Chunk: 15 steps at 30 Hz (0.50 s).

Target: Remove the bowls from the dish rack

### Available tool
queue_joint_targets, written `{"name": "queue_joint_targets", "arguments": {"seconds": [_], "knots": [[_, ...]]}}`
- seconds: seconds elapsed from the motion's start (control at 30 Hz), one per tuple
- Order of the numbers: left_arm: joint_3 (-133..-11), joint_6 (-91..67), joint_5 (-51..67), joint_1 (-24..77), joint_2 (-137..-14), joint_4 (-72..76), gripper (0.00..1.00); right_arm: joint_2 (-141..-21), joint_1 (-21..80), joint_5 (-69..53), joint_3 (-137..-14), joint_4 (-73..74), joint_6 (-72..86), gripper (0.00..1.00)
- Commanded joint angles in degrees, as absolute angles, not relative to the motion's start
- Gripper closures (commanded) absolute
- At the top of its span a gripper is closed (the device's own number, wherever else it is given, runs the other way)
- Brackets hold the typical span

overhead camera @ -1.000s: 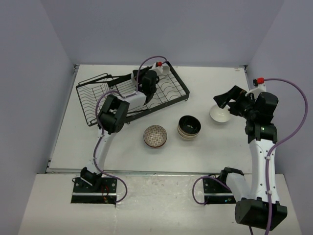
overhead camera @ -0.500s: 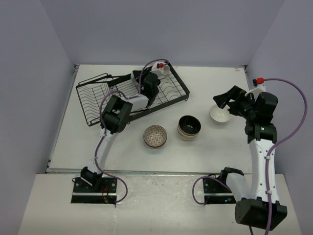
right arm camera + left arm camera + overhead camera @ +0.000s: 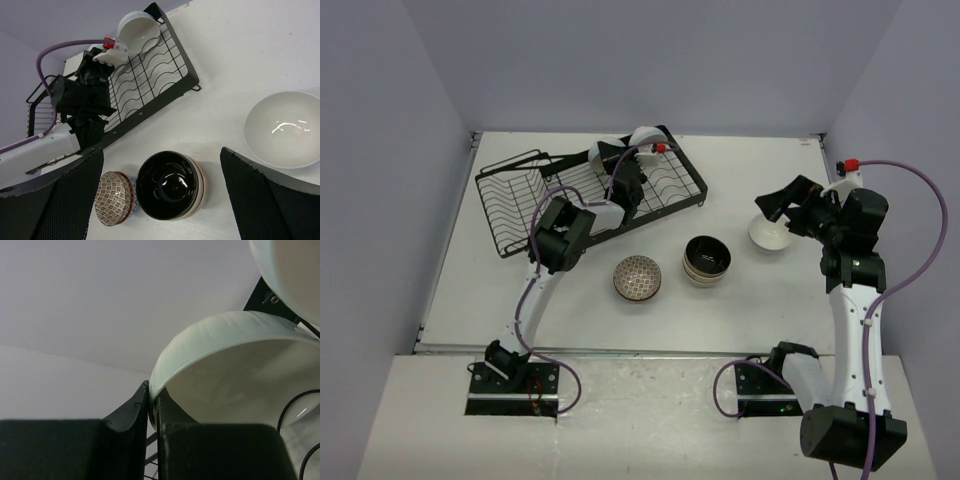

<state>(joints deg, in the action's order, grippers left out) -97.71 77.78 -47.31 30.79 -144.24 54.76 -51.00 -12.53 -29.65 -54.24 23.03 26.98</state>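
As the left hand (image 3: 153,404) pinches a cropped white ceramic bowl (image 3: 235,375) over the black wire rack (image 3: 177,45), the right hand (image 3: 160,155) gapes.

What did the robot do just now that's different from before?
The left gripper, pinching a white bowl's rim, lifted it up at the dish rack's far end. The right gripper, patterned bowl, dark bowl and other white bowl on the table stayed put.

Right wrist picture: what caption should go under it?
A white bowl, dark bowl and patterned bowl sit on the table; a fourth bowl stands on edge in the dish rack.
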Motion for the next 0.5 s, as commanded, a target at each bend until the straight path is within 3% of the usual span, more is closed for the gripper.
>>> {"name": "queue_joint_targets", "arguments": {"seconds": [0.0, 0.47], "knots": [[-97.7, 83.2, -42.1, 31.4, -136.9, 63.1, 1.0, -50.4, -12.5, -31.4, -54.0, 20.7, 26.6, 0.01], [-95.4, 90.4, -40.8, 29.9, -134.4, 58.4, 1.0, -50.1, -12.5, -32.1, -53.6, 20.2, 26.6, 0.01]]}}
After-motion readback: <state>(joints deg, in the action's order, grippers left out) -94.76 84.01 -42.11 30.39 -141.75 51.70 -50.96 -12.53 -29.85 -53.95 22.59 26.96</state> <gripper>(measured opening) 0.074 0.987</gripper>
